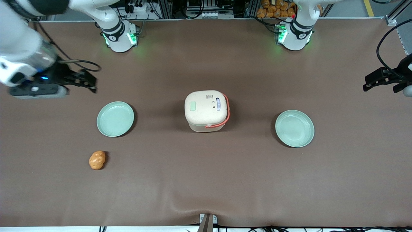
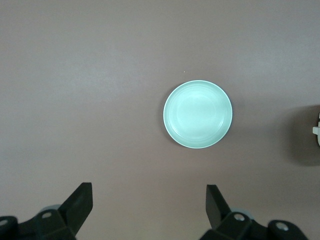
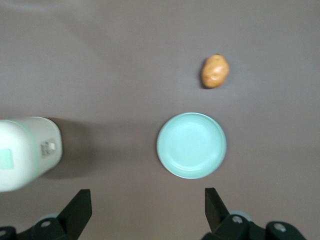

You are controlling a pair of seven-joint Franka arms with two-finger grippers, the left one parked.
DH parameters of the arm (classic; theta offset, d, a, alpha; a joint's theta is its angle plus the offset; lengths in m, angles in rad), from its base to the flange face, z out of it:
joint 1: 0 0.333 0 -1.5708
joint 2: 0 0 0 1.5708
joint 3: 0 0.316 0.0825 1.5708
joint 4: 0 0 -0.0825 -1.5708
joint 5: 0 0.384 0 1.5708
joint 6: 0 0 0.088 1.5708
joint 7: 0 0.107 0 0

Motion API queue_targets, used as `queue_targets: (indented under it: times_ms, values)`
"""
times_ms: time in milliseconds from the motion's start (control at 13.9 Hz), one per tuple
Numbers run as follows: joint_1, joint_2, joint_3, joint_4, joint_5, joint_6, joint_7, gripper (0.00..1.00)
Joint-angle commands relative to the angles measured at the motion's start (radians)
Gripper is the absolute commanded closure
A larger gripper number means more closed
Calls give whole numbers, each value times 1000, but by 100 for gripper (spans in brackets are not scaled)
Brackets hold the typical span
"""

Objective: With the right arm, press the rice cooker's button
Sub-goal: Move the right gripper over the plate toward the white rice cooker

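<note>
The cream-white rice cooker (image 1: pixel 206 110) stands shut at the middle of the table, its coral-red handle (image 1: pixel 227 111) lying along one side. The mint-green button (image 1: pixel 192 106) sits in its lid. In the right wrist view the cooker (image 3: pixel 27 152) shows from the side with a sliver of the button (image 3: pixel 5 159). My right arm's black gripper (image 1: pixel 86 81) hangs open and empty above the table, far from the cooker toward the working arm's end. Its fingers (image 3: pixel 80 206) stand wide apart over bare table (image 3: pixel 147 207).
A pale-green plate (image 1: pixel 115 119) lies between my gripper and the cooker, also in the right wrist view (image 3: pixel 191 145). An orange potato-like lump (image 1: pixel 97 160) lies nearer the front camera (image 3: pixel 215 71). A second pale-green plate (image 1: pixel 294 128) lies toward the parked arm's end (image 2: pixel 198 114).
</note>
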State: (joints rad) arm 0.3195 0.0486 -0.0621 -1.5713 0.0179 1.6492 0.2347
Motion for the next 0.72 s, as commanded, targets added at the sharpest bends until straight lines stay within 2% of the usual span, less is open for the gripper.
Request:
queue_targets:
  times_ms: [0,288,360,576,648]
  values:
    - [61,43,-8,4,0,49,63,0]
    - [151,102,-8,4,-15,141,182,0]
    - [170,118,-10,4,-16,158,195,8]
    - [210,160,-8,4,-18,208,209,58]
    - [226,174,-10,4,-18,216,210,70]
